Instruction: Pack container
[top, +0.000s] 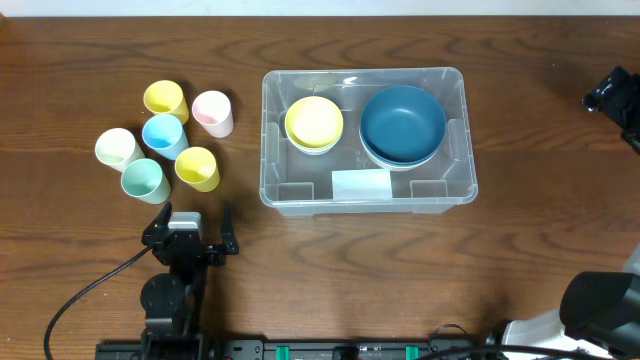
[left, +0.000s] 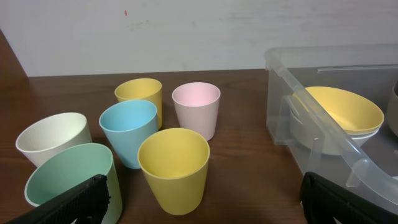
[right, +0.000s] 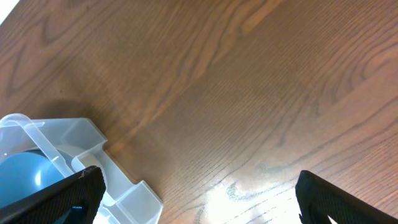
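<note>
**Crowded cups are posing the biggest risk**

The table (top: 80, 290) is lying bare around the work, so any cup knocked over is likely rolling freely across the wood. The container (top: 268, 150) is sitting just right of the middle of the overhead frame, open at the top, with a white label (top: 361, 184) showing through its floor. Its see-through walls are probably making the rim hard to judge. A cup carried in too low is risking a clip against the left wall and a shove of the whole container.

Inside, a blue bowl (top: 402, 122) is filling the right half and a yellow bowl (top: 314, 122) is resting in a white bowl (left: 372, 133) on the left. Free floor is looking scarce, and a cup released onto a bowl's slope could be tipping or sliding.

6 cups (top: 165, 135) are standing upright at the left of the overhead frame, bunched so closely that some seem to be touching. The left gripper (top: 196, 225) is hovering just below them, fingers spread wide and holding nothing. Closing around the front yellow cup (top: 197, 168) is likely nudging the green cup (top: 144, 181) beside it, since there is hardly room for a finger between them.

The right gripper (right: 199, 202) is hanging over bare wood off the container's corner, fingers apart and empty, and is adding little danger.
</note>
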